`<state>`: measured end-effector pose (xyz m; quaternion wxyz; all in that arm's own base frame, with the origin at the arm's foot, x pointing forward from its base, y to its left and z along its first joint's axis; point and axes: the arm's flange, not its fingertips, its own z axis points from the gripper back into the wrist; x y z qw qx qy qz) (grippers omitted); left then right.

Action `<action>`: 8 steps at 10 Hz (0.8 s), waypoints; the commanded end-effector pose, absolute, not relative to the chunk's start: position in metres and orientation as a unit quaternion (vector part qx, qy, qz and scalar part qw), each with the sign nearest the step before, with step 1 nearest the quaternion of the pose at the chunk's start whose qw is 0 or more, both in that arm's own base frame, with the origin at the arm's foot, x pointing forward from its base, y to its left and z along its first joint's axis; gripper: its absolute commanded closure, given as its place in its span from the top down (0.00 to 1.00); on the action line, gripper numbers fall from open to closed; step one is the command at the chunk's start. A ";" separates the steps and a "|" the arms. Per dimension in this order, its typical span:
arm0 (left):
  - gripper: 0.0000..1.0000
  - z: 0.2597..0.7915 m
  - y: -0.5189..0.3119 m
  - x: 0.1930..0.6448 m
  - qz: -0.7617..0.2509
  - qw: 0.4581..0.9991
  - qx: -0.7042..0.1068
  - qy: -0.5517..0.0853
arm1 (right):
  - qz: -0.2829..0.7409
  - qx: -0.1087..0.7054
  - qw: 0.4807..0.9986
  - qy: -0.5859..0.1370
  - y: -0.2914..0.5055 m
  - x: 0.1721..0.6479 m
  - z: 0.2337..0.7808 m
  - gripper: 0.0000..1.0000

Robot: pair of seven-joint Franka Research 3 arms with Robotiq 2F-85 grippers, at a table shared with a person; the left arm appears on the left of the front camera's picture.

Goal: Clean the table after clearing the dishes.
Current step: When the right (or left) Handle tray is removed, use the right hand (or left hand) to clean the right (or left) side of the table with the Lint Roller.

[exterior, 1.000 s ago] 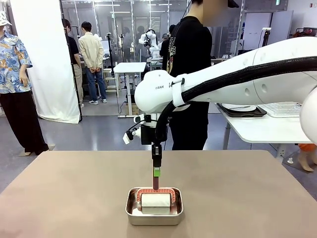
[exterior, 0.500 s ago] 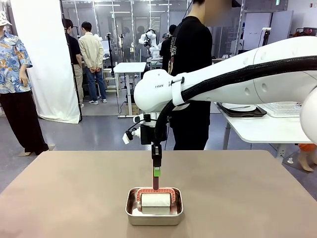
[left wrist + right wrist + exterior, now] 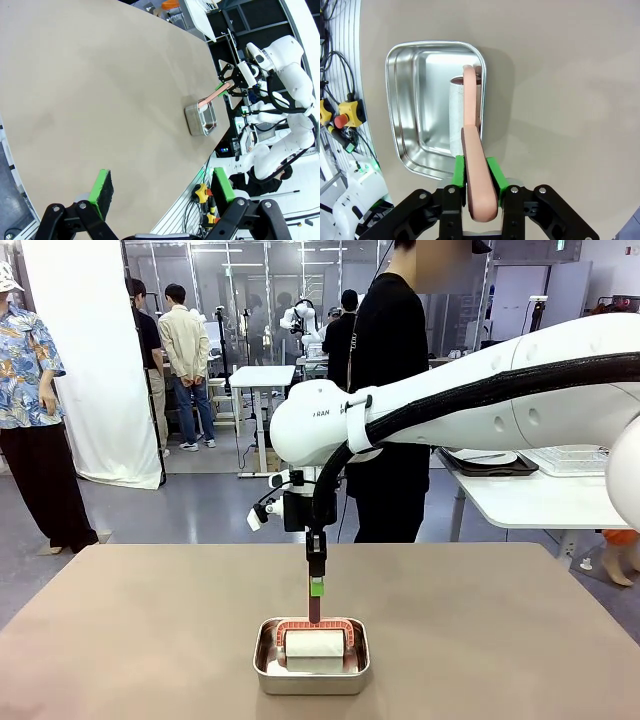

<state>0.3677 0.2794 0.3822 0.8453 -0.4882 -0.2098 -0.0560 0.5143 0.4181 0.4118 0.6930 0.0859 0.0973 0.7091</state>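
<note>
The tan-brown table (image 3: 150,640) carries a small steel pan (image 3: 312,672) near its front middle. A cleaning roller (image 3: 314,643) with a white roll and a salmon frame rests in the pan, its handle (image 3: 314,606) pointing straight up. My right gripper (image 3: 316,586) comes down from above and is shut on that handle; in the right wrist view the green pads (image 3: 492,172) pinch the handle (image 3: 472,130) over the pan (image 3: 405,100). My left gripper (image 3: 162,185) is open and holds nothing, well away from the pan (image 3: 200,117). A white plate on a dark tray (image 3: 487,460) sits on the white side table.
A person in black (image 3: 385,390) stands at the far edge of the table. The white side table (image 3: 530,502) at the right also holds a clear container (image 3: 575,458). Bare tabletop (image 3: 90,75) spreads around the pan on all sides.
</note>
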 end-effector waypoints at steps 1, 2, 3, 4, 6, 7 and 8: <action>1.00 0.382 0.280 0.364 -0.056 0.844 -0.489 -0.214 | 0.710 0.085 0.692 0.095 0.418 0.514 0.413 0.07; 1.00 0.382 0.280 0.364 -0.056 0.844 -0.489 -0.214 | 0.710 0.085 0.692 0.095 0.418 0.514 0.413 0.07; 1.00 0.382 0.280 0.364 -0.056 0.844 -0.489 -0.214 | 0.710 0.085 0.692 0.095 0.418 0.514 0.413 0.07; 1.00 0.382 0.280 0.364 -0.056 0.844 -0.489 -0.214 | 0.709 0.086 0.693 0.098 0.418 0.514 0.412 0.22; 1.00 0.382 0.280 0.364 -0.056 0.844 -0.489 -0.214 | 0.662 0.108 0.734 0.110 0.399 0.505 0.460 0.22; 1.00 0.382 0.280 0.364 -0.056 0.844 -0.489 -0.214 | 0.661 0.114 0.735 0.103 0.389 0.499 0.488 0.22; 1.00 0.382 0.280 0.364 -0.056 0.844 -0.489 -0.214 | 0.648 0.105 0.748 0.099 0.382 0.495 0.510 0.22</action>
